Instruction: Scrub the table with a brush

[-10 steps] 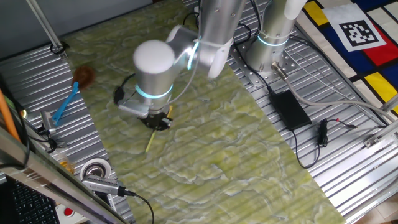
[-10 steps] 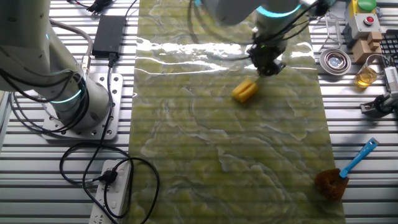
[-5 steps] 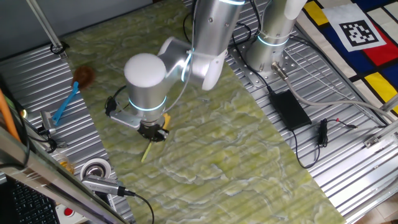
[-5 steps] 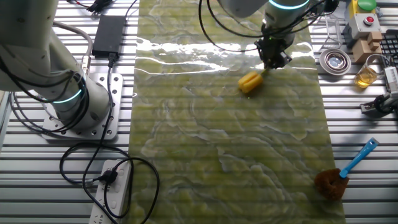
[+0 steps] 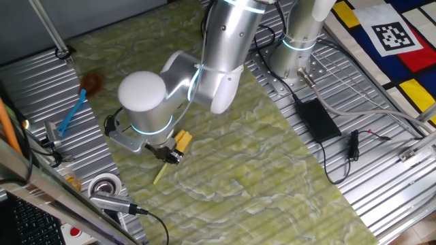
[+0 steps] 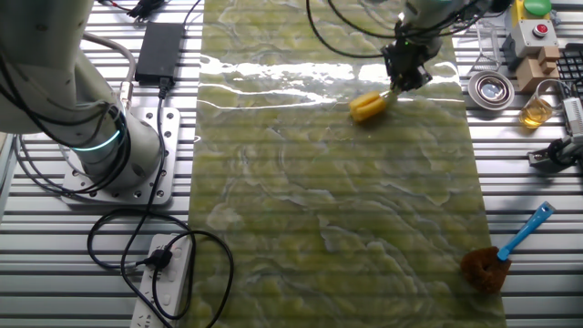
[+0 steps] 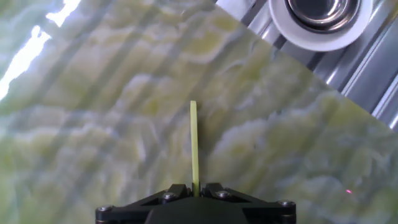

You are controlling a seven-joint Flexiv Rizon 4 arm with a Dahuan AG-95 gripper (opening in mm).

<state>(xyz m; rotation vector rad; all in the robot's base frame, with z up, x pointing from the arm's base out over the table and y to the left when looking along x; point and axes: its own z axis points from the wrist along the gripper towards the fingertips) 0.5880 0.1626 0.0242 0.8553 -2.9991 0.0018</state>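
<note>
Since a second ago I've slid toward the near edge of the desk [image 5: 272,170], dragging the brush [image 5: 178,142] along with me, so its yellow head now sits further from where it started, close to the bright glare streak seen from the other fixed view. Right now my fingers [image 7: 193,188] are pressed in tight on the thin yellow-green handle, pinching it between them with almost no gap showing in the hand view. That handle runs straight out ahead of me, ending over the marbled green surface, its tip pointing well to the left of the white-rimmed metal bowl on the ribbed metal beyond the desk's border. From one fixed view, the blocky yellow head pokes out just beside my wrist, and the handle's free end sticks out below on the other side. From the other fixed view, the head [image 6: 368,106] lies down on the desk just below and to the left of my fingers [image 6: 405,75]. Well apart, the blue-handled brush [image 6: 510,248] rests across the desk's edge, partly on the metal ribs.
</note>
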